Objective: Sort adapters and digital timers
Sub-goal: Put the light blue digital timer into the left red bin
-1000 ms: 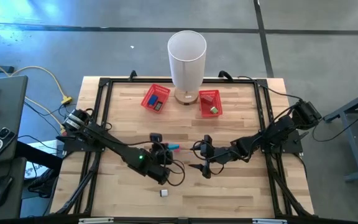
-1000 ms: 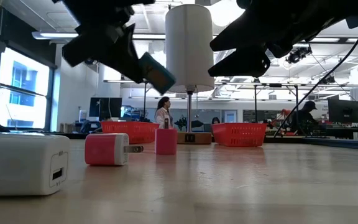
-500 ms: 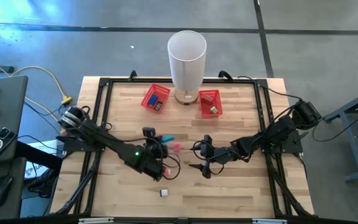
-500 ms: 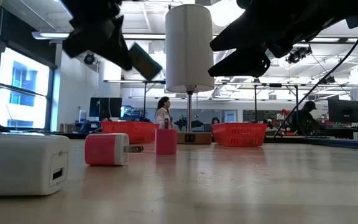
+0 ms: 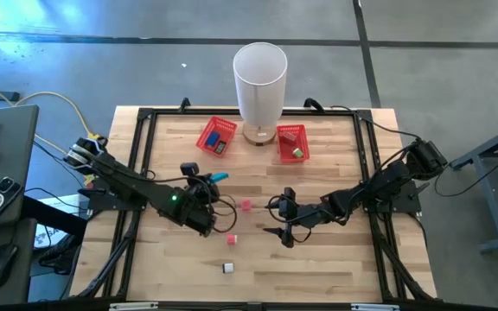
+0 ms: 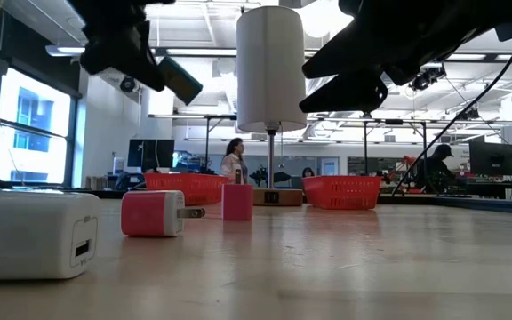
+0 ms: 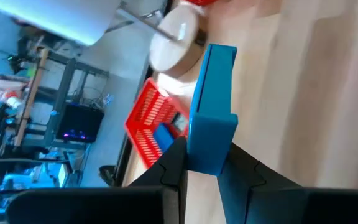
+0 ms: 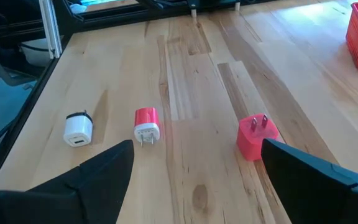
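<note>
A flat blue digital timer [image 7: 211,106] is lifted over the table's left middle, and my left gripper [image 5: 206,182] is shut on it; the low view shows the pair high up [image 6: 178,78]. Two pink adapters [image 5: 245,206] [image 5: 231,238] and a white adapter [image 5: 228,267] rest on the wood. My right gripper [image 5: 280,214] hovers open right of centre, its fingers wide apart with nothing between them [image 8: 197,149]. In the right wrist view the white adapter [image 8: 78,129] and both pink ones [image 8: 146,124] [image 8: 253,137] lie ahead of it. My left gripper pinches the timer's near end [image 7: 205,154] between its two fingers [image 7: 176,163], one on each broad face. The timer juts out past the fingertips toward the far baskets, lifted clear of the table and tilted.
Two red baskets [image 5: 217,136] [image 5: 291,142] stand at the far edge on either side of a tall white lamp [image 5: 259,78]; the left basket holds a blue item [image 7: 163,134]. A black frame [image 5: 145,130] borders the tabletop. People and desks show in the room behind.
My left gripper has carried the blue timer up and toward the table's far left, rolling a little, with its hold unchanged. The two pink adapters that its arm covered now show.
</note>
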Tool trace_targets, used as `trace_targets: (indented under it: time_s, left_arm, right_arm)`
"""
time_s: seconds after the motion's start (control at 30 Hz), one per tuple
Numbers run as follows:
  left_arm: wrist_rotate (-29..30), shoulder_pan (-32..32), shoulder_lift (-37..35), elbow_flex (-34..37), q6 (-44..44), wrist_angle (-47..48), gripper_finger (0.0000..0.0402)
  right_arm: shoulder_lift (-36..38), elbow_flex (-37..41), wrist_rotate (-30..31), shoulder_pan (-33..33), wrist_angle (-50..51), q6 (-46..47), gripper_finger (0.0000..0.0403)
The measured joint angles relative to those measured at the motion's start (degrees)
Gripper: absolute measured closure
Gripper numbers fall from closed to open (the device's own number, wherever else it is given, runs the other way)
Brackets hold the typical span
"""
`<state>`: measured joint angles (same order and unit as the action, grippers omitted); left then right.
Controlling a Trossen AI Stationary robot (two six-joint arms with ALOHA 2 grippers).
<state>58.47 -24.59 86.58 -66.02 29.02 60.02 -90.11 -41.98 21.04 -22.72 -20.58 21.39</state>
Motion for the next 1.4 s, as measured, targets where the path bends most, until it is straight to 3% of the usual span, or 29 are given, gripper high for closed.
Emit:
trace_targets:
  time_s: [0.23, 0.5, 0.73, 0.97, 1.4]
  left_arm:
    - [-1.6, 5.9, -6.2, 8.2, -3.3, -10.1, 0.0352]
    - [-16.6, 18.9, -7.7, 13.6, -20.8, -32.9, 0.0352]
    - [-16.9, 29.2, -7.7, 13.8, -19.8, -33.8, 0.0352]
    - [-23.7, 37.8, -7.4, 13.8, -16.2, -35.0, 0.0352]
    - [-27.2, 44.8, -1.8, 14.1, -16.7, -39.2, 0.0352]
  right_arm:
    - [0.0, 0.0, 0.0, 0.8, 0.1, -0.2, 0.0063]
    - [0.0, 0.0, 0.0, 1.1, 0.1, 0.4, 0.0063]
    - [0.0, 0.0, -0.2, 1.1, 0.6, 1.2, 0.0063]
    - [0.0, 0.0, -0.2, 1.1, 0.8, 1.2, 0.0063]
    - [0.0, 0.0, -0.3, 1.0, 0.6, 1.3, 0.0063]
